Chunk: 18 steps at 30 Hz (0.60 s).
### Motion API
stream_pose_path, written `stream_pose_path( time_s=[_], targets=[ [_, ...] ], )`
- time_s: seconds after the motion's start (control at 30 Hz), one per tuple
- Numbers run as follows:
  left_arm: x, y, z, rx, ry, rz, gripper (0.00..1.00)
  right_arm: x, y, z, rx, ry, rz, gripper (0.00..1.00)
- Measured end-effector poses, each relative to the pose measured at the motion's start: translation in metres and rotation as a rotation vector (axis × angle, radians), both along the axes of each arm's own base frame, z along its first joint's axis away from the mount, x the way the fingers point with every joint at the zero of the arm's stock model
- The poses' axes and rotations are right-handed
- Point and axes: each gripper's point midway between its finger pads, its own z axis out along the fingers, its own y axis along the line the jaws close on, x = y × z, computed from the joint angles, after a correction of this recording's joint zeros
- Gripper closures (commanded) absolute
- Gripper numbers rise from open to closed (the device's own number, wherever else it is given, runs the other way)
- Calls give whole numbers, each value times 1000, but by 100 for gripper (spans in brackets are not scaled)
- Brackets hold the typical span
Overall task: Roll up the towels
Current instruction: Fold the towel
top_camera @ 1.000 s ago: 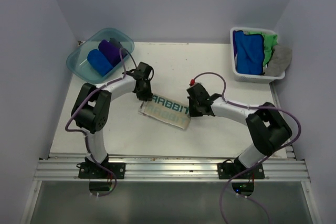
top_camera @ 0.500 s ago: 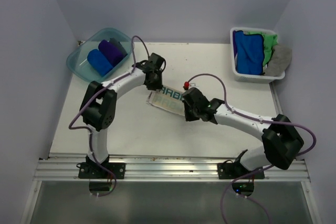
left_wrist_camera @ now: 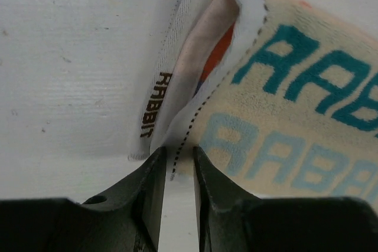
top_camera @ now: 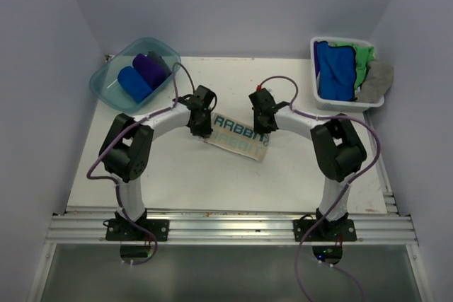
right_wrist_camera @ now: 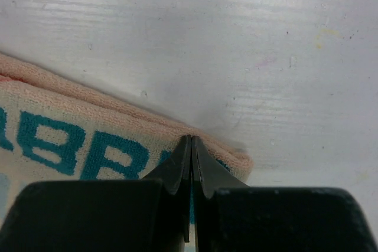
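Cream towel (top_camera: 237, 139) shifted back | both jaws at its ends | tub (top_camera: 102, 87), basket (top_camera: 341, 105) flank

On the white table (top_camera: 148, 167) lie a cream lettered towel (top_camera: 237, 139), a teal tub (top_camera: 105, 93) and a white basket (top_camera: 340, 105).

The towel (left_wrist_camera: 295, 116) is seen as soft looped terry cloth, cream with teal printed letters, with a smoother, flat-woven white edge stitched in dark thread. The table (right_wrist_camera: 236, 39) is shown as a white painted surface, matt, finely scratched and speckled. The fingers of the left gripper (left_wrist_camera: 176, 157) and right gripper (right_wrist_camera: 191, 146) are made of matt black plastic. The tub (top_camera: 102, 79) is translucent teal plastic, the basket (top_camera: 340, 105) opaque white plastic, and the rail (top_camera: 233, 230) dull silver metal.
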Motion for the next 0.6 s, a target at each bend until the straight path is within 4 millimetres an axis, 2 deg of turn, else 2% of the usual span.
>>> stream_pose_path(
  time_s=[0.07,0.2,0.3,0.43,0.6],
  targets=[
    [1,1,-16,15,22,3,71,-1,-2,-11,-15,19,-2,100],
    [17,2,-13,11,6,19,70,-5,-1,-11,21,-13,-6,100],
    [36,2,-13,9,-9,36,70,-21,1,-12,71,-22,-11,100],
    [67,-1,-11,10,-39,56,70,-62,21,-11,125,-2,27,100],
    [86,-5,-2,7,-76,45,69,-125,67,-5,175,65,168,100]
  ],
)
